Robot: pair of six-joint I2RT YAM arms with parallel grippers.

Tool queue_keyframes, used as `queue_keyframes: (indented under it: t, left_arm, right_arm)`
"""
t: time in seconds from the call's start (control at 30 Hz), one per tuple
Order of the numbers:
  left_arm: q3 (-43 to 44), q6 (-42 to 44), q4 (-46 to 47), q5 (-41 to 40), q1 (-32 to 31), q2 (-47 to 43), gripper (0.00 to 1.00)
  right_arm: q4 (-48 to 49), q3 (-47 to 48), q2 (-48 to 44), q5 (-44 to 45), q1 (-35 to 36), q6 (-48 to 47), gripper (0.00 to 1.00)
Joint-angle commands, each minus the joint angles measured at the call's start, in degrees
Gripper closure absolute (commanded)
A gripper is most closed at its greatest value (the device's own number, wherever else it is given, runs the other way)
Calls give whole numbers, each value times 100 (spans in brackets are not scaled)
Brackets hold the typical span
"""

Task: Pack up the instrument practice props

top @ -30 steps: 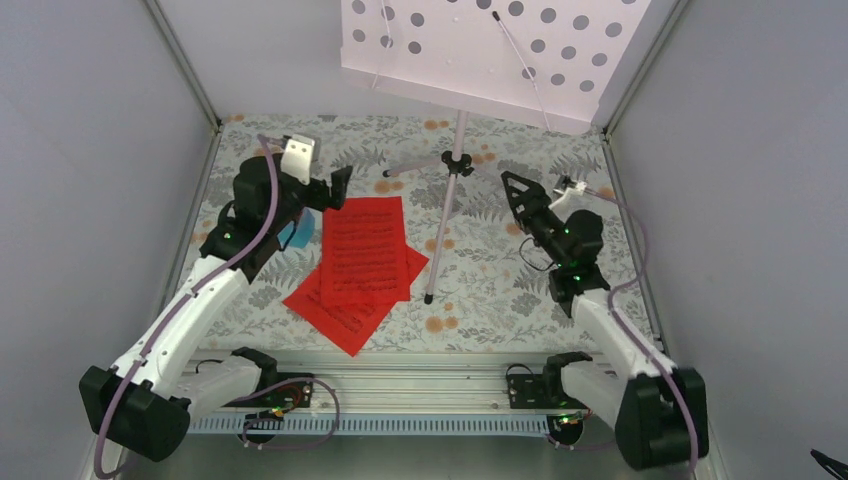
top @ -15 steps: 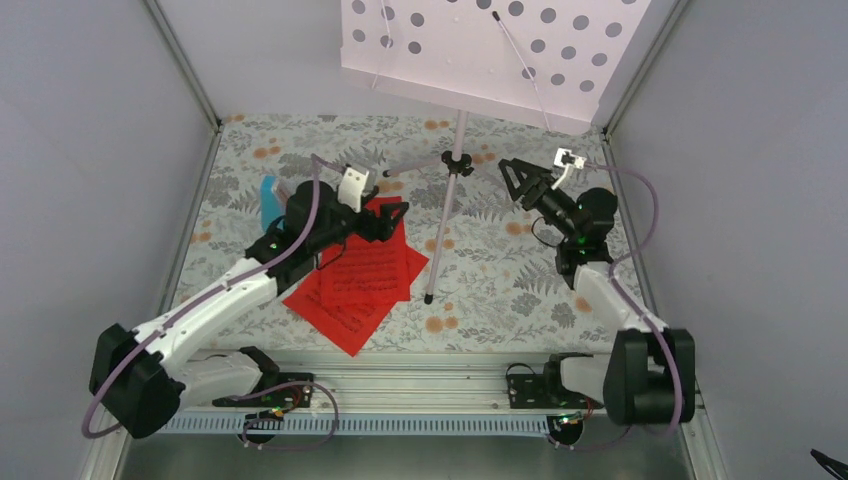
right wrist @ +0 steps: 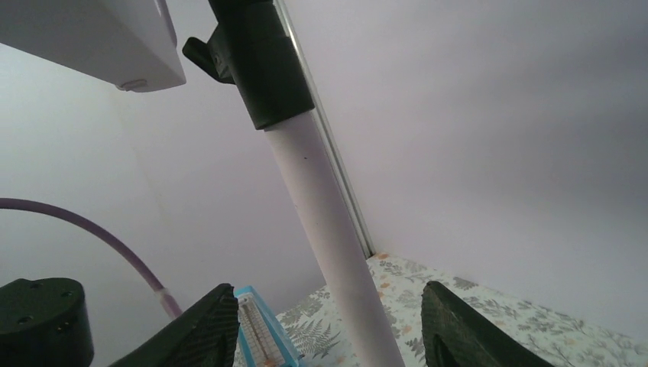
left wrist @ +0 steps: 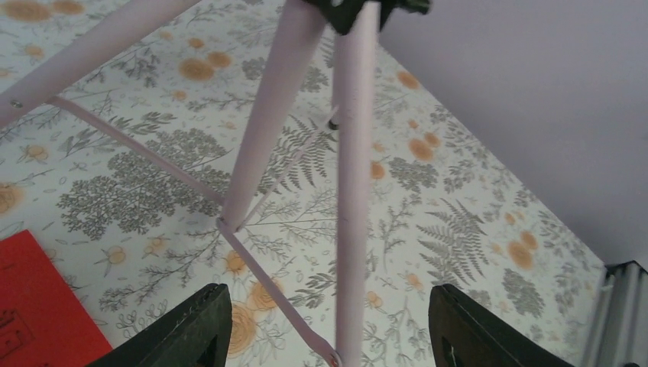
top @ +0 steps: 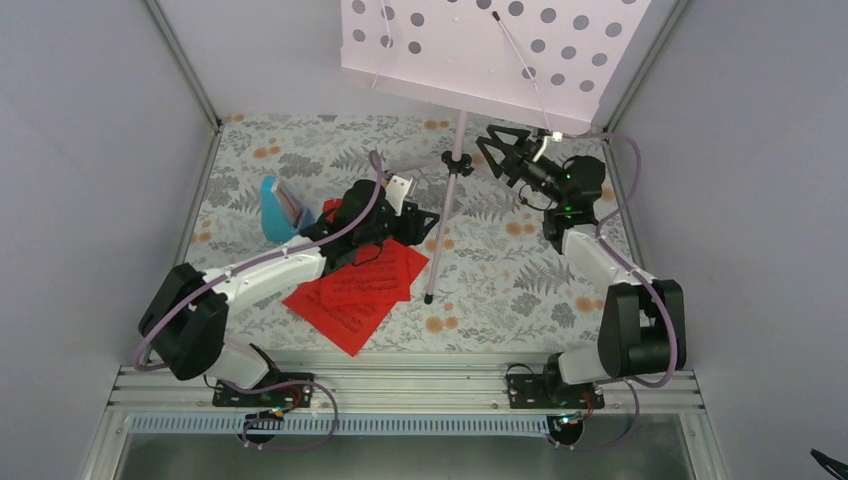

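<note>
Lab test booth: grey walls (top: 80, 150), aluminium rail (top: 400, 385), floral tabletop (top: 500, 280).

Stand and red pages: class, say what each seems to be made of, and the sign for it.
Stand: probably painted metal; smooth, pale lilac tubes and a thin punched desk, with a black, plastic-looking collar. Pages: likely paper or thin card; matte red sheets lying flat, printed with notes.
</note>
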Motion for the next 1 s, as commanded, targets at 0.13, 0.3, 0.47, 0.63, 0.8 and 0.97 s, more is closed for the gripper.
queue_keyframes:
  t: [0.13,0.3,0.47,0.63,0.8,0.97]
  left_arm:
    - [345,-212,178,33,-8,464,36]
    - [490,-212,358,223,-6,700,38]
    - [708,-195,383,290,11,973,39]
    - [861,-317,451,492,102,1271,39]
    - [935,-388,680,867,130,1498,49]
    - [989,-390,790,1037,126,1672,68]
  right_arm:
    - [76,654,591,-134,355,-717,46]
    - [73,983,936,-244,452,-740,50]
    - [19,1226,1164,-331,546,-816,53]
    - [-36,1386,1293,-410,606,-906,56]
    - [-354,1655,1370,-391,659,-1147,60]
    - [-606,1754,1357,-320,722,-1409,72]
